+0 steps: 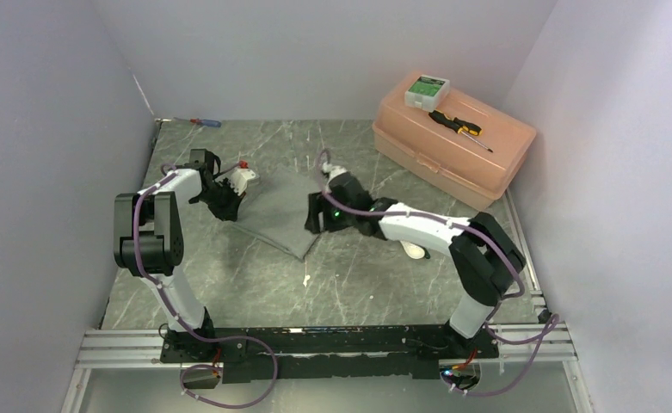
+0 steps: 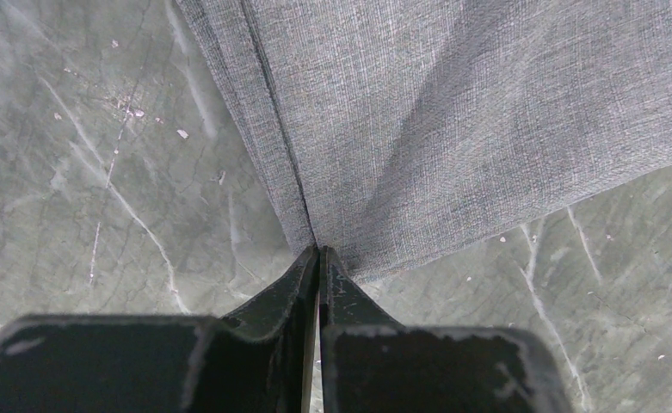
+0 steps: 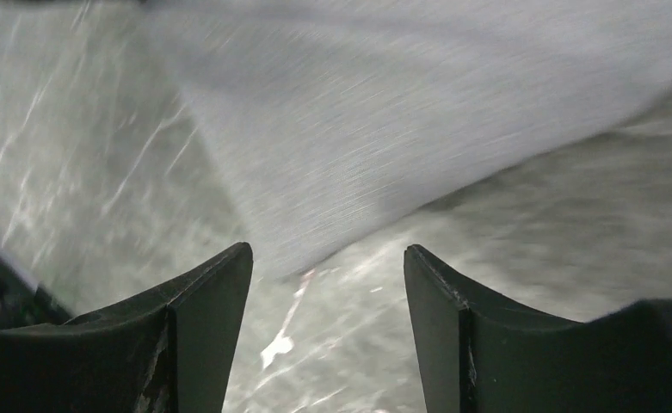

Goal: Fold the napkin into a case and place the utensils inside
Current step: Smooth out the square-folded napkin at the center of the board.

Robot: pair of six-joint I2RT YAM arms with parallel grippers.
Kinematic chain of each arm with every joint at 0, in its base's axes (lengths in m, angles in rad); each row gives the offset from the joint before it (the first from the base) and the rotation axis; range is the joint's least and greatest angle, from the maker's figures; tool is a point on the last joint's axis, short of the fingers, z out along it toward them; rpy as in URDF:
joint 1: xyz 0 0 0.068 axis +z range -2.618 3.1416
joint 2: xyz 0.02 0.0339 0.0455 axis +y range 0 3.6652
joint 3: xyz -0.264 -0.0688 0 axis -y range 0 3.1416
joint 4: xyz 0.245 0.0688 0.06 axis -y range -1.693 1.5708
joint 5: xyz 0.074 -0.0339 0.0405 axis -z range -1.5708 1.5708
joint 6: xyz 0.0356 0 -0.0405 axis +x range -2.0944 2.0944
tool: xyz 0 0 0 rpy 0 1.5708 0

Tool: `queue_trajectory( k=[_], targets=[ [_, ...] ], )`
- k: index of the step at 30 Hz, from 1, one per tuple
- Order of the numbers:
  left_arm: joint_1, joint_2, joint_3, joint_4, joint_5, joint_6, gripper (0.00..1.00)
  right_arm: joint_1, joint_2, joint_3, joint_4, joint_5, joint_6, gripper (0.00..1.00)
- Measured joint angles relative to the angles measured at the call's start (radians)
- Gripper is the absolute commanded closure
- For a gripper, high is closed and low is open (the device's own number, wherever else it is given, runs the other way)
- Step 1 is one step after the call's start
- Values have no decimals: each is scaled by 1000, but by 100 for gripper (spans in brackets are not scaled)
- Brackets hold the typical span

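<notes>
The grey napkin lies folded flat on the marble table, between my two grippers. My left gripper is at its left edge. In the left wrist view its jaws are shut on the corner of the napkin, and a crease in the cloth runs straight into the tips. My right gripper is at the napkin's right corner. Its jaws stand open with nothing between them, and the napkin lies just ahead, blurred. One of the utensils, a white spoon, peeks out from under my right arm.
A peach plastic box stands at the back right, carrying a white-and-green case and a black-and-yellow screwdriver. A red-and-blue screwdriver lies at the back left by the wall. A small white scrap sits on the table.
</notes>
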Motion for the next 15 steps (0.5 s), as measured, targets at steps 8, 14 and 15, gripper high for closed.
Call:
queue_trajectory(
  k=[8, 14, 15],
  targets=[
    [-1, 13, 19, -19, -2, -5, 80, 204, 123, 35, -25, -39, -37, 32],
    [-2, 24, 44, -46, -2, -29, 72, 219, 197, 114, -72, -39, -68, 40],
    [-2, 27, 50, -49, -2, -33, 71, 221, 201, 125, -79, -35, -70, 43]
  ],
)
